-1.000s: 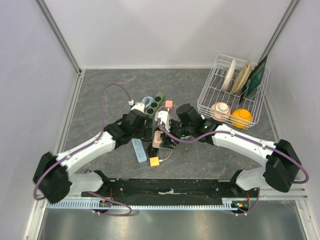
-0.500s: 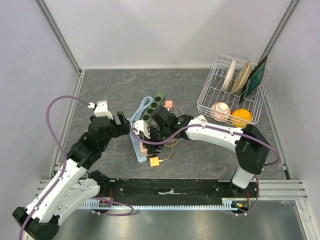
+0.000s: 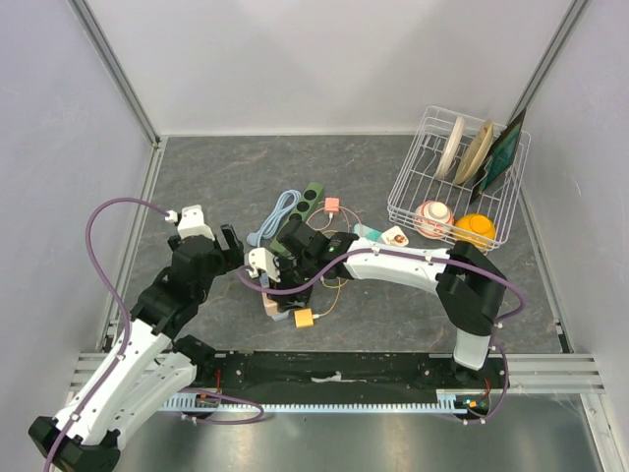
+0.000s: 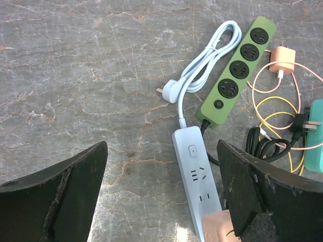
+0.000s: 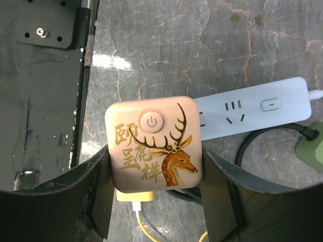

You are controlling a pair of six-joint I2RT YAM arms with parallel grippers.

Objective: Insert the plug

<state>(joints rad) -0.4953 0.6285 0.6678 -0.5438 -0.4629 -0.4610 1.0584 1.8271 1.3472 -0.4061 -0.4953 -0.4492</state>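
The plug [image 5: 154, 143] is grasped by the right claw [image 5: 156, 176], left claw [image 4: 161, 166] released; it should be squared over the strip [image 5: 252, 111] before pressing

Bright, even overhead light, soft shadows, sharp focus; white glare on tabletop [image 5: 116, 61]

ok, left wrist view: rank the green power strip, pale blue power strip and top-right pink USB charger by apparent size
1. green power strip and pale blue power strip: too close to call. The blue one is nearer and its lower end is hidden.
2. pink USB charger: clearly smallest.
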